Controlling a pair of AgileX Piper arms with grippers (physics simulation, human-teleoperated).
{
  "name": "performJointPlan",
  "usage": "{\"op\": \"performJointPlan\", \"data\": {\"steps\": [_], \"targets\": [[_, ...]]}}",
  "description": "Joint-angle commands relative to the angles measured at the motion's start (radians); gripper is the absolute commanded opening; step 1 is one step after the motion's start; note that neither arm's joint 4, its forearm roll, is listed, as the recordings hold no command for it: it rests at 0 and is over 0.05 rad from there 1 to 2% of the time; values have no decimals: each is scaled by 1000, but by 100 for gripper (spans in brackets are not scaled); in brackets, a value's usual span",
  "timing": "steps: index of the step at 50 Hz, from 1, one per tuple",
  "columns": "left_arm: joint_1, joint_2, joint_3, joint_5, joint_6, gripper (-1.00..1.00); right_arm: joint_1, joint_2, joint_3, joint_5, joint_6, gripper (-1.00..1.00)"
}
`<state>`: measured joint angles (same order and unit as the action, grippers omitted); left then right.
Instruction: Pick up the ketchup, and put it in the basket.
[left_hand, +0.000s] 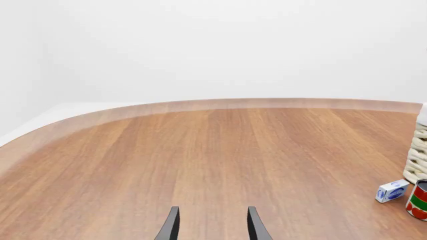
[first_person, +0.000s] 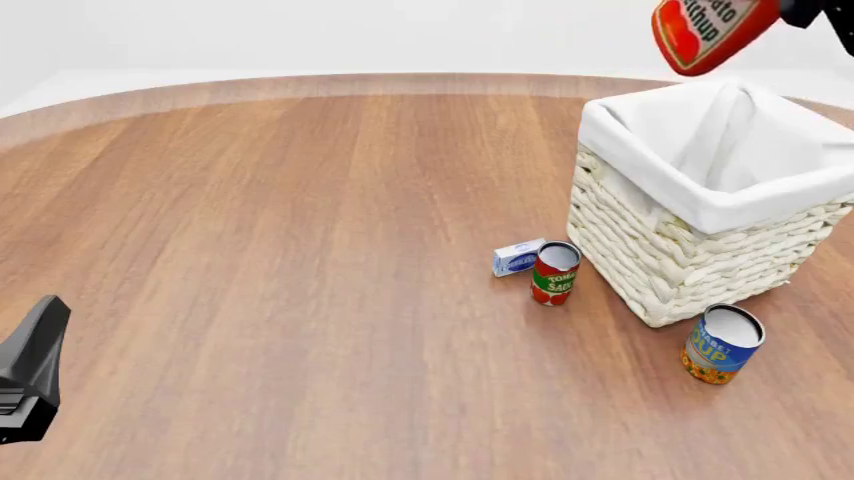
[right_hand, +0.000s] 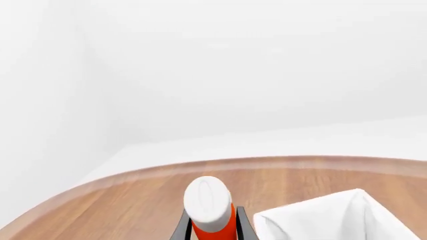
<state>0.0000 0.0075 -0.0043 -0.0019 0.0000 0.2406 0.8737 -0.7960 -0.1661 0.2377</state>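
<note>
The ketchup (first_person: 703, 32) is seen high above the table (first_person: 294, 250), tilted, over the far left corner of the basket (first_person: 707, 250), at the far right of the scene. In the right wrist view the ketchup's white cap (right_hand: 208, 202) points toward the camera and the red body is clamped between the two dark fingers (right_hand: 241, 222) of the right gripper (right_hand: 212, 227), so that claw is grasping the bottle. A white-lined corner of the basket is shown just beside it in that view.

The basket stands on the right side of the table, its white cloth liner (first_person: 721, 150) folded over the woven rim. Just left of the basket a tomato sauce can (first_person: 554, 273) stands upright, with a small white and blue box (first_person: 518, 257) touching or nearly touching its left side. A blue and yellow can (first_person: 722, 344) stands near the basket's near corner.

The left gripper (left_hand: 212, 225) is held low at the near left, well apart from everything; its fingers (left_hand: 170, 227) are spread with bare table between them, so it is released and holds nothing
</note>
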Motion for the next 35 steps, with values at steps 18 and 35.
{"op": "performJointPlan", "data": {"steps": [18,35], "targets": [[0,0,0,0,0,100,-121,-89,11,68,-7,-100],[0,0,0,0,0,100,-190,-66,37,71,-37,-100]]}}
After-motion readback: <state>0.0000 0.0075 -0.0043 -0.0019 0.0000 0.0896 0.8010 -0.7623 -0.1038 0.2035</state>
